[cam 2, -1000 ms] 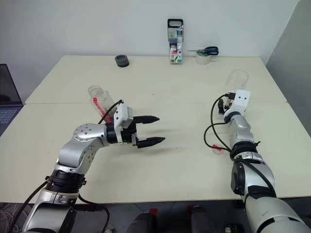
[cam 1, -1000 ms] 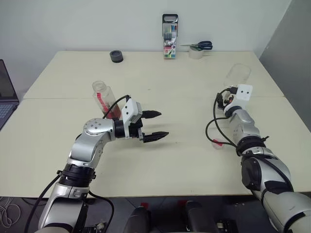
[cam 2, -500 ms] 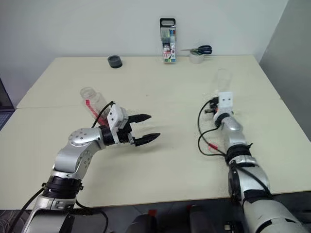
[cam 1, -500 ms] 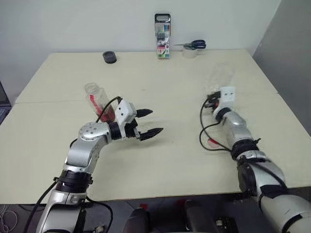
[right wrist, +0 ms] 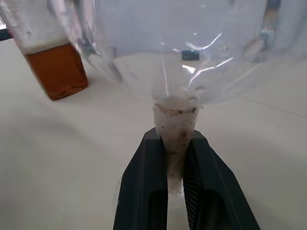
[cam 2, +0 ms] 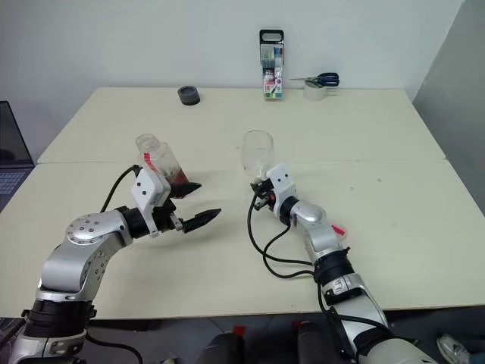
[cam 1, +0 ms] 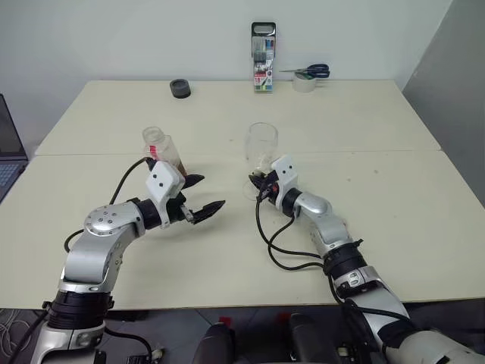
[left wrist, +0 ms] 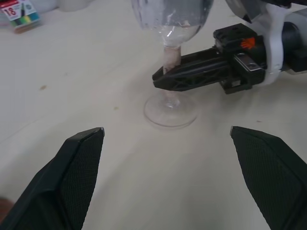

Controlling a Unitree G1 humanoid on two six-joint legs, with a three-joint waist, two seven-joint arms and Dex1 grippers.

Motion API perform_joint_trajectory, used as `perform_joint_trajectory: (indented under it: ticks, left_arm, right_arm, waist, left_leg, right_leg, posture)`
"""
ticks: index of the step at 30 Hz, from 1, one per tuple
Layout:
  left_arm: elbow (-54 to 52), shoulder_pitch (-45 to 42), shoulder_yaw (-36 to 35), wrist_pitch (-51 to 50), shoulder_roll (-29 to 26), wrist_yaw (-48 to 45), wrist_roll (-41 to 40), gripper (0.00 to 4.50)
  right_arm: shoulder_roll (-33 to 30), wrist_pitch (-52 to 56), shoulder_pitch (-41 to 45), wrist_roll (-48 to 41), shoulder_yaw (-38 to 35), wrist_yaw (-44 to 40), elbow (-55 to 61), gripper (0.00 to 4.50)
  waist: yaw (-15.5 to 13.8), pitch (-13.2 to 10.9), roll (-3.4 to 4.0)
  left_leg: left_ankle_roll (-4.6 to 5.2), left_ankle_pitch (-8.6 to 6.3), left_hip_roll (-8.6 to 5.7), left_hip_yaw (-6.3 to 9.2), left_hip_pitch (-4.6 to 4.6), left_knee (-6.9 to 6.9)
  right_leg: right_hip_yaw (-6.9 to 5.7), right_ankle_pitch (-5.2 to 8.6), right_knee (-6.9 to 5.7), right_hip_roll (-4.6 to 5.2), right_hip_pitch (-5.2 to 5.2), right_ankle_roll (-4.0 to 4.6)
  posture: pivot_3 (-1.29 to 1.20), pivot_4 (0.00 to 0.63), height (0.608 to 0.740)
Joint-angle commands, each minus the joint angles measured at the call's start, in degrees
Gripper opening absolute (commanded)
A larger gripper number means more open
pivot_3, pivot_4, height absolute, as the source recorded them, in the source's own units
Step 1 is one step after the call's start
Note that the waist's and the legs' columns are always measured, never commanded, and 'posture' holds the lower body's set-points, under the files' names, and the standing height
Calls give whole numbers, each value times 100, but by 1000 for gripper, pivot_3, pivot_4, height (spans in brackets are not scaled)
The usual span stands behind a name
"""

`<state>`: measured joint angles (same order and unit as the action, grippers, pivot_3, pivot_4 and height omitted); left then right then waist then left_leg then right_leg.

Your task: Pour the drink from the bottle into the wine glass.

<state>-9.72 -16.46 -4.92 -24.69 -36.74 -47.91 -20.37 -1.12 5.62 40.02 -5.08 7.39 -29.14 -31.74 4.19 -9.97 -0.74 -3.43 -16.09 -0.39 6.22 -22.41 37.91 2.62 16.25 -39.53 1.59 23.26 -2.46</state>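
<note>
The wine glass stands upright and empty in the middle of the table, its foot at the table top. My right gripper is shut on its stem, with both fingers pressed against it. To the left is the bottle. Its neck is uncapped and the amber drink sits low in it. My left gripper is open just in front and to the right of the bottle, with nothing between its fingers. It points toward the glass.
A pack of markers, scissors on a tape roll and a black roll stand along the far edge. A laptop is at the left edge. A small red piece lies by my right forearm.
My right arm has swung left, bringing the wine glass from the table's right side to the middle. My left gripper has drawn back to the left, closer to the bottle, and is still open.
</note>
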Motion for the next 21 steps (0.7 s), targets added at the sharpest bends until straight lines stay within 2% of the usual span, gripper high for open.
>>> perform_joint_trajectory:
  ticks: [1,6,18,19,21]
  left_arm:
    - [-359,-49,-152,-84,6,87,-196,4500]
    - [-498,-92,-156,-183,45,201,-307,4500]
    - [-440,-358,-44,-197,169,303,-332,4500]
    - [-442,-381,-45,-194,194,311,-338,4500]
    - [-453,-409,-62,-188,242,325,-346,4500]
  right_arm:
    - [-29,-67,136,116,109,-124,-9,144]
    - [-17,-96,160,106,75,-190,-111,144]
    - [-14,-128,109,147,100,-250,87,4221]
    - [-35,-127,103,177,111,-240,115,4475]
    - [-74,-110,82,200,119,-246,179,4475]
  waist:
    - [3,0,0]
    - [11,0,0]
    - [12,0,0]
    - [11,0,0]
    - [11,0,0]
  left_leg:
    - [0,0,0,-1,0,0]
    - [0,0,5,-2,4,-3]
    - [0,0,4,-3,3,-3]
    - [0,0,4,-3,3,-3]
    - [0,0,4,-2,3,-3]
  right_leg:
    - [0,0,0,0,0,0]
    - [0,0,-3,-3,1,0]
    - [0,0,-2,-3,1,0]
    - [0,0,-2,-3,1,0]
    - [0,0,-1,-3,1,0]
  posture:
    - [0,150,740]
    - [0,150,740]
    - [0,150,740]
    - [0,150,740]
    - [0,150,740]
